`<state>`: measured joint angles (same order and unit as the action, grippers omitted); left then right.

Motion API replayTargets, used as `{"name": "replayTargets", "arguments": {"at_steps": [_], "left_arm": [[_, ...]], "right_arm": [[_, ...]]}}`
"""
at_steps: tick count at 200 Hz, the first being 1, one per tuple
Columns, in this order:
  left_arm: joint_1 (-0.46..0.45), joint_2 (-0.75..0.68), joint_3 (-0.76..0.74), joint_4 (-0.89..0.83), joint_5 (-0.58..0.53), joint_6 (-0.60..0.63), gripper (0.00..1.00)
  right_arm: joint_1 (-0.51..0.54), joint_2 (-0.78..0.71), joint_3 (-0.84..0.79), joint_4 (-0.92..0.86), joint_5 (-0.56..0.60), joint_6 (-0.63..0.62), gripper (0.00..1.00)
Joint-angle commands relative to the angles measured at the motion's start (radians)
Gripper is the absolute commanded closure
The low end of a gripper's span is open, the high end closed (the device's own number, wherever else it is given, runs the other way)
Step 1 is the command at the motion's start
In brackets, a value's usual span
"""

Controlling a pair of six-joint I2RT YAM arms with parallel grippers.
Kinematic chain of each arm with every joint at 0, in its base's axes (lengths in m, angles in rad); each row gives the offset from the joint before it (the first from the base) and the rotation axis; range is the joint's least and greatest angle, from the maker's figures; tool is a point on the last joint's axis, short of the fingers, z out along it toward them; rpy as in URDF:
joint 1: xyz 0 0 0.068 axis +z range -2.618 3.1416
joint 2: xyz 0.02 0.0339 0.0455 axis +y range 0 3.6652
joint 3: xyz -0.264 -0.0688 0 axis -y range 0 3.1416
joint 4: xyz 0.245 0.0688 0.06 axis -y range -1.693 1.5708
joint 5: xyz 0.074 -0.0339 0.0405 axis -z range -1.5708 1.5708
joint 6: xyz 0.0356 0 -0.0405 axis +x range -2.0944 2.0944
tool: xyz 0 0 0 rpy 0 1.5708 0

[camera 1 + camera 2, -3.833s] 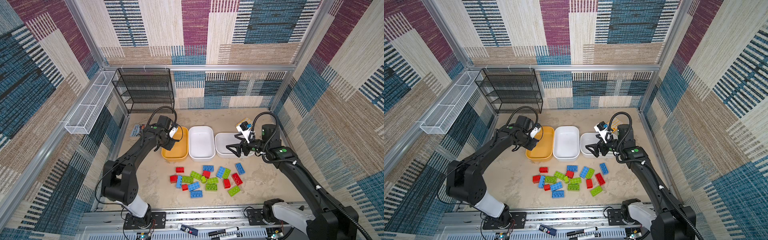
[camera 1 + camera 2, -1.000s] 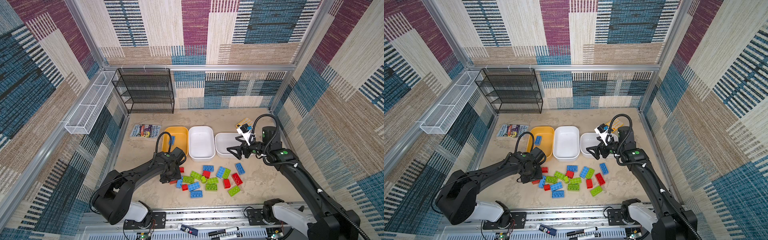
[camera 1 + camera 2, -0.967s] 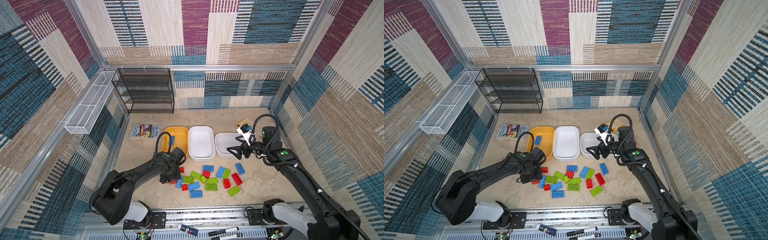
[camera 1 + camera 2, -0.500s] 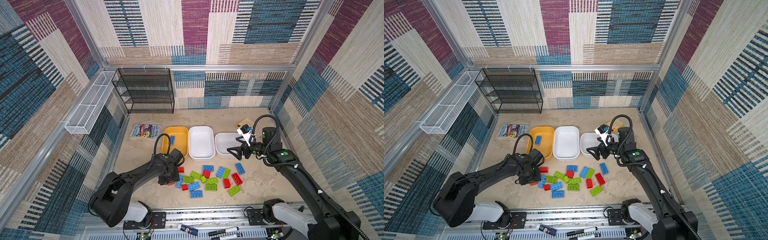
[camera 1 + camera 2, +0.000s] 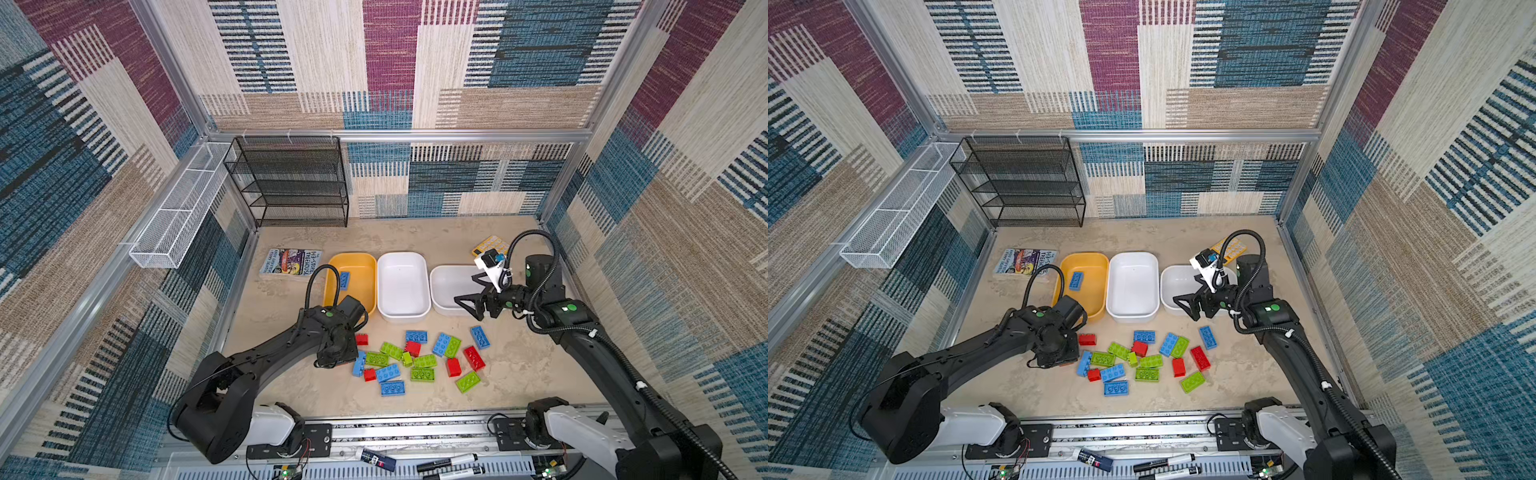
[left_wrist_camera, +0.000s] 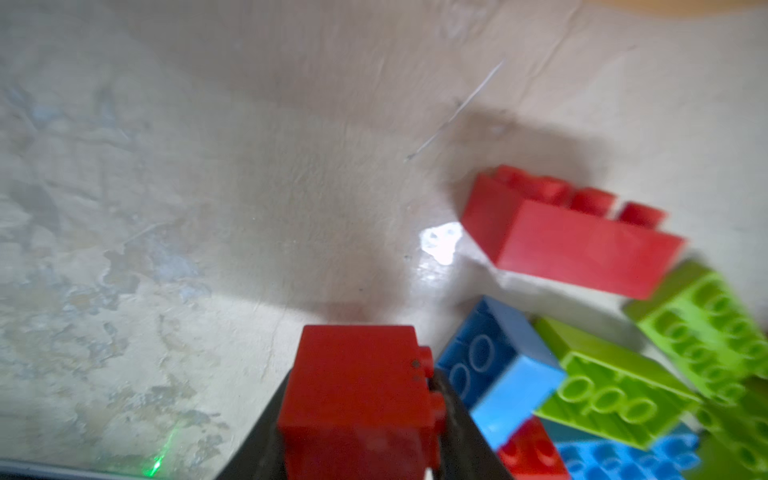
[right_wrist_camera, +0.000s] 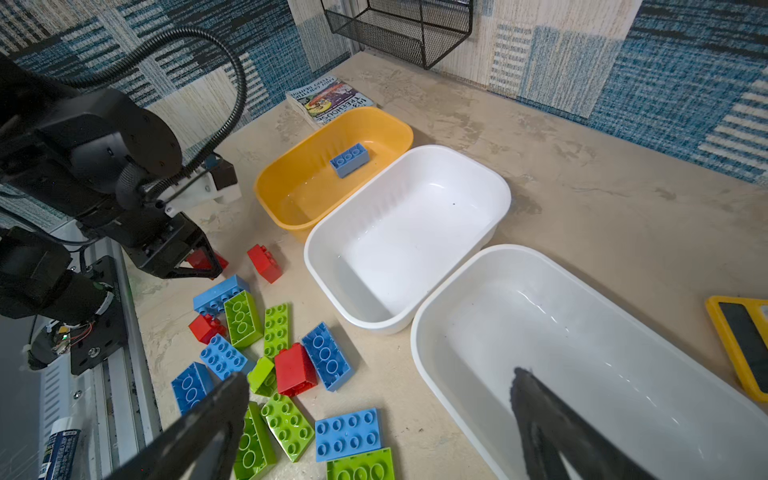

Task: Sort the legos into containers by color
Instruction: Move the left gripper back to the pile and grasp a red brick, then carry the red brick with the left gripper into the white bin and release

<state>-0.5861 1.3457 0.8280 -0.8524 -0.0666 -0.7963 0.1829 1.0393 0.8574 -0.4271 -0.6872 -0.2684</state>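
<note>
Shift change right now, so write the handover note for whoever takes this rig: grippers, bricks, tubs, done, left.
Left gripper: fingers closed on a short red plastic brick at the edge of the pile.
Right gripper: open, empty, hovering over the right-hand white plastic tub.
Done: one blue plastic brick lies in the mustard yellow plastic tub.
Middle white plastic tub and the right-hand one hold nothing.
Left: the loose red, blue and lime green bricks on the table in front of the tubs, plus the held one.
</note>
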Motion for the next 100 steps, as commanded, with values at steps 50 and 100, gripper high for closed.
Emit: {"name": "replayTargets", "arguments": {"at_steps": [50, 100], "left_arm": [[0.045, 0.071, 0.381, -0.171, -0.024, 0.187, 0.61], [0.045, 0.380, 0.770, -0.141, 0.031, 0.282, 0.61]], "right_arm": [[0.001, 0.008, 0.018, 0.033, -0.065, 0.035, 0.01], [0.001, 0.017, 0.003, 0.083, -0.101, 0.067, 0.01]]}}
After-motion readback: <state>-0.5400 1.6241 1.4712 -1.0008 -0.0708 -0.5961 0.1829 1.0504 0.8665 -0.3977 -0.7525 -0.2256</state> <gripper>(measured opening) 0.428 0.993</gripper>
